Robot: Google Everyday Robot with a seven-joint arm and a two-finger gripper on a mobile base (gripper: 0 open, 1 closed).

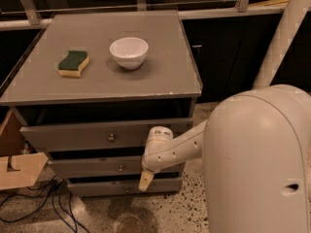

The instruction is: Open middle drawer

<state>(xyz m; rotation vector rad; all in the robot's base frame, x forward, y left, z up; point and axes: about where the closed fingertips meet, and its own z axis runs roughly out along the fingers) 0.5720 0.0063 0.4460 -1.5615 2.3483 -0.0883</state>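
Note:
The grey cabinet (39,81) has three drawer fronts. The middle drawer (87,168) is a long grey front with a small round knob (120,168) at its centre. Above it is a taller drawer with a bigger knob (112,137), below it a slim drawer (97,188). My gripper (144,182) hangs from the white arm (167,149), tip pointing down. It is in front of the right part of the middle drawer, to the right of and slightly below the knob, apart from it.
A green and yellow sponge (73,63) and a white bowl (129,52) sit on the cabinet top. A cardboard box (19,169) and cables (43,205) lie at the lower left. My white body (257,164) fills the right. A white pole (284,38) leans at the far right.

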